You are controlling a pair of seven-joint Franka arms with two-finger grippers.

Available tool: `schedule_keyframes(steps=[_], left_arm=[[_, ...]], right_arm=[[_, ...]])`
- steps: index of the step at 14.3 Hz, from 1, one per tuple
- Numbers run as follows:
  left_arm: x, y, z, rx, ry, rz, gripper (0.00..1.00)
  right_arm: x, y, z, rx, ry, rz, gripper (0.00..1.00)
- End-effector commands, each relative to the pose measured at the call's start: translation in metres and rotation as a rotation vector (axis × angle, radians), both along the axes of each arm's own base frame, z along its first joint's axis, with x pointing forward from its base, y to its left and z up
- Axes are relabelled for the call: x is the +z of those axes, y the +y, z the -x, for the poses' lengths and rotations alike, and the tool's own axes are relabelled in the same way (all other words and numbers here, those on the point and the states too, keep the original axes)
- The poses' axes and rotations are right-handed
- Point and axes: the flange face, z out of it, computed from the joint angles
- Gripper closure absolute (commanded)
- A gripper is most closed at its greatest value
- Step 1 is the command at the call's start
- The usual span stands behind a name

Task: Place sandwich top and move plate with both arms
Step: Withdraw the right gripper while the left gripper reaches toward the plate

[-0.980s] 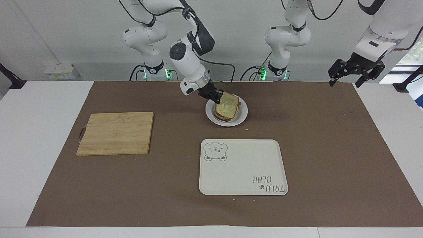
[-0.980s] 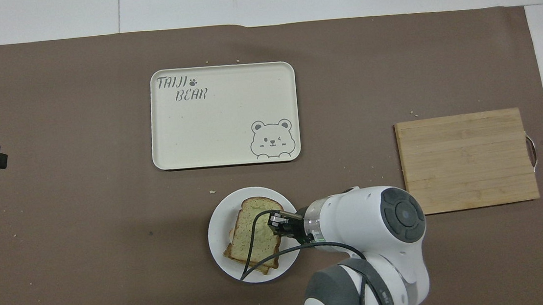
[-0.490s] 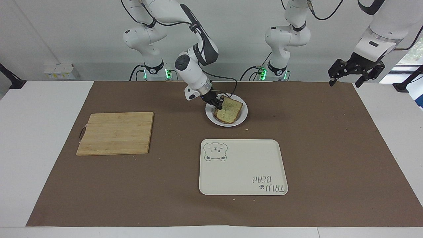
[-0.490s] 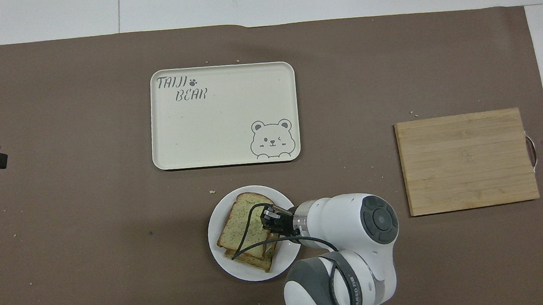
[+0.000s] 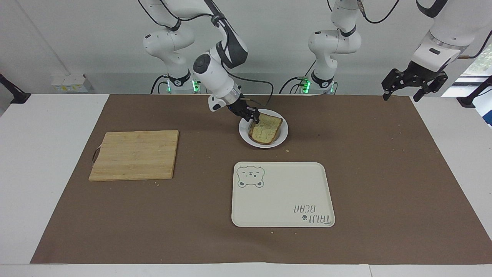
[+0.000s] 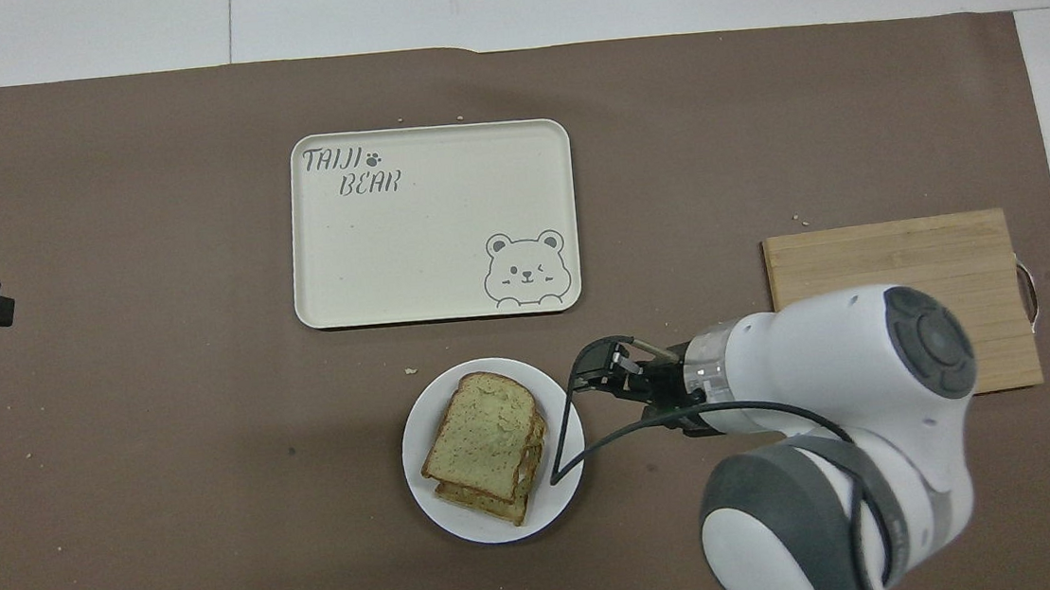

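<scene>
The sandwich top [image 5: 266, 129], a plain slice of bread, lies flat on the stacked slices on the small white plate [image 5: 246, 136]. The overhead view shows the same slice [image 6: 485, 436] and plate [image 6: 418, 433]. My right gripper [image 5: 253, 116] is open and empty. It hangs well above the plate's rim, on the side toward the right arm's end of the table, clear of the bread [image 6: 601, 376]. My left gripper [image 5: 411, 86] is open and empty. It waits high over the mat's edge at the left arm's end.
A cream tray with a bear drawing [image 5: 282, 194] lies farther from the robots than the plate. A wooden cutting board [image 5: 134, 154] lies toward the right arm's end. Crumbs are scattered on the brown mat.
My right gripper lowered the sandwich top flat onto the stack, let go of it and drew back to the plate's rim. The left arm has not moved.
</scene>
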Motion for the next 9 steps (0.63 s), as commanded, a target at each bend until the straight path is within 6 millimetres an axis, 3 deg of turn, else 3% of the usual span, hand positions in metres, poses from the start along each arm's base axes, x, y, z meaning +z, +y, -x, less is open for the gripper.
schedule_keyframes(steps=[1,3,5,9], left_arm=[[0.003,-0.011,0.006,-0.017,0.019,0.013,0.00],[0.005,-0.013,0.007,-0.021,0.016,0.012,0.00],[0.005,-0.008,0.008,-0.008,0.020,0.014,0.00],[-0.015,-0.020,0.022,-0.012,-0.047,0.111,0.00]], right_arm=[[0.038,-0.024,-0.029,0.126,-0.044,0.126,0.00],[0.061,-0.050,-0.045,0.210,-0.090,0.131,0.00],[0.079,-0.092,-0.061,0.288,-0.147,0.153,0.00],[0.111,-0.169,-0.085,0.487,-0.242,0.321,0.00]])
